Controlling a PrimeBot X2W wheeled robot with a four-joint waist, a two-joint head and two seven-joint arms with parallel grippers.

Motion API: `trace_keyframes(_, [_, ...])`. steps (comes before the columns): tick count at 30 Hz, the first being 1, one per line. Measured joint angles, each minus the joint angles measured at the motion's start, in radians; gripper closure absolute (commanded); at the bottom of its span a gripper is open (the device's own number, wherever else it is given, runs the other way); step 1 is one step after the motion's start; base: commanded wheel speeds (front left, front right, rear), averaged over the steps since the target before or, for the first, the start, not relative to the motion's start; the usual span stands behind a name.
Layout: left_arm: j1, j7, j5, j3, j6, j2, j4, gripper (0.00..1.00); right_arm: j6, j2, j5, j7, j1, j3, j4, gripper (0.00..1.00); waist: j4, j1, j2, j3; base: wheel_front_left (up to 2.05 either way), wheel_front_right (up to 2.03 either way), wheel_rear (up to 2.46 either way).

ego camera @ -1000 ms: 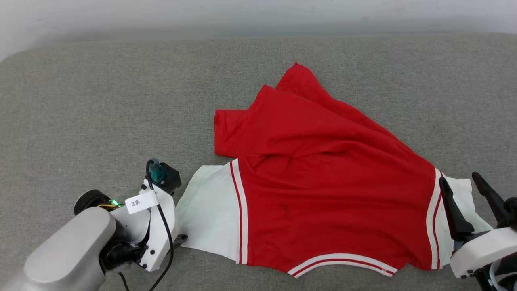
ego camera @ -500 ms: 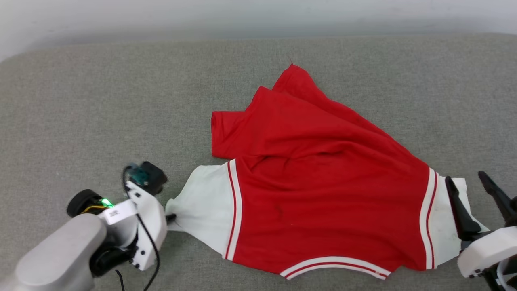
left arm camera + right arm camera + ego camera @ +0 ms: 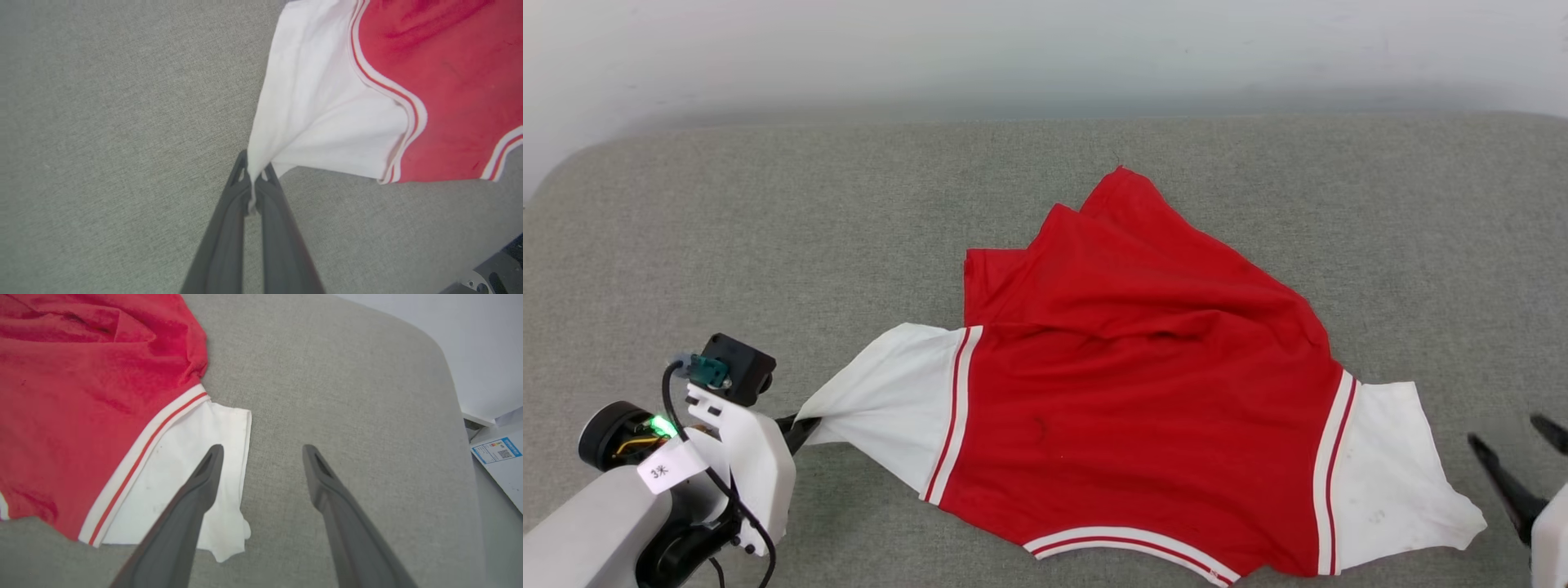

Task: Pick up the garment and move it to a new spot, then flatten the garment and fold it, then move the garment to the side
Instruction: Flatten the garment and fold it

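The garment (image 3: 1143,408), a red jersey with white sleeves and striped trim, lies rumpled on the grey cushion, its lettering hidden. At the lower left, my left gripper (image 3: 805,426) is shut on the tip of the white left sleeve (image 3: 322,118), which is stretched taut toward it; the left wrist view shows the cloth pinched between the two dark fingers (image 3: 254,175). My right gripper (image 3: 1519,457) stands open at the lower right, just off the right sleeve (image 3: 1388,482). In the right wrist view one finger hovers over that sleeve's edge (image 3: 192,473) with nothing gripped (image 3: 261,451).
The grey fabric surface (image 3: 768,245) stretches wide around the garment, ending at a pale wall (image 3: 1045,49) at the back. Past the cushion's right edge lie papers with a blue-bordered label (image 3: 498,451).
My left gripper closed on the left sleeve and pulled it out to the left, stretching it. The head camera has shifted. The right gripper stays open and sits lower in the view.
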State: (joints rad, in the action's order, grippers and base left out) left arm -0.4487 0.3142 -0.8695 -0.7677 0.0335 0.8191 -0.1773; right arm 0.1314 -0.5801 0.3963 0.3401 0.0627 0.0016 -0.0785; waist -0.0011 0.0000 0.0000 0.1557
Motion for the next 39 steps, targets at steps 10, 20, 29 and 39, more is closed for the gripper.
trace_keyframes(10, [0.013, -0.006, 0.013, -0.001, -0.034, 0.004, 0.082, 1.00, 0.000, -0.102, 0.136, 0.296, -0.005, 0.086, 0.033, 0.00, 0.018, 0.0000, 0.0000, 0.022, 0.00, 0.00, 0.00])
trace_keyframes(20, [-0.027, 0.003, 0.039, -0.015, -0.029, -0.013, 0.103, 1.00, 0.000, -0.083, 0.174, 0.262, -0.095, 0.176, 0.217, 0.00, 0.051, 0.0000, 0.0000, 0.080, 0.00, 0.00, 0.00])
trace_keyframes(29, [-0.027, -0.011, 0.038, -0.020, -0.029, -0.024, 0.101, 1.00, -0.009, -0.102, 0.215, 0.164, -0.136, 0.308, 0.321, 0.47, 0.060, -0.0001, -0.0002, 0.095, 0.00, 0.00, 0.00])
trace_keyframes(39, [-0.006, -0.091, 0.031, 0.000, -0.029, -0.028, 0.139, 1.00, -0.001, -0.110, 0.259, -0.007, -0.161, 0.331, 0.291, 1.00, 0.043, 0.0000, 0.0000, 0.031, 0.00, 0.00, 0.00])
